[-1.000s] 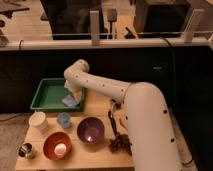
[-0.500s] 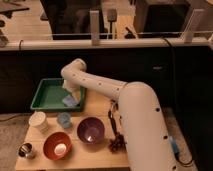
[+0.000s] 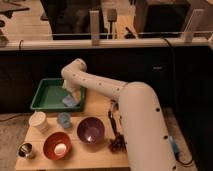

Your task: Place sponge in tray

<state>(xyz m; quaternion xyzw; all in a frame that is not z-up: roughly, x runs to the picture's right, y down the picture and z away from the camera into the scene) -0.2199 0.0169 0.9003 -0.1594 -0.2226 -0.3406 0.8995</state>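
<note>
nearest, a glossy red round bowl [image 3: 57,145] and a purple round bowl [image 3: 91,131] stand on the pale wooden table [image 3: 87,157]. beyond them, the soft pale blue sponge [image 3: 68,102] sits at the right corner of the shallow green plastic tray [image 3: 46,95]. the white gripper [image 3: 75,94] is just over it, and i cannot tell its hold. this looks like the placing step; next would be lifting straight up.

Single cam, set high & close behind the robot arm [image 3: 140,125], looks down and fwd across a wooden table [image 3: 95,152] toward a dark partition [image 3: 150,65]. Arm fills lower-right foreground. The gripper [image 3: 73,96] sits mid-frame, over the green tray [image 3: 47,95], right end.
</note>
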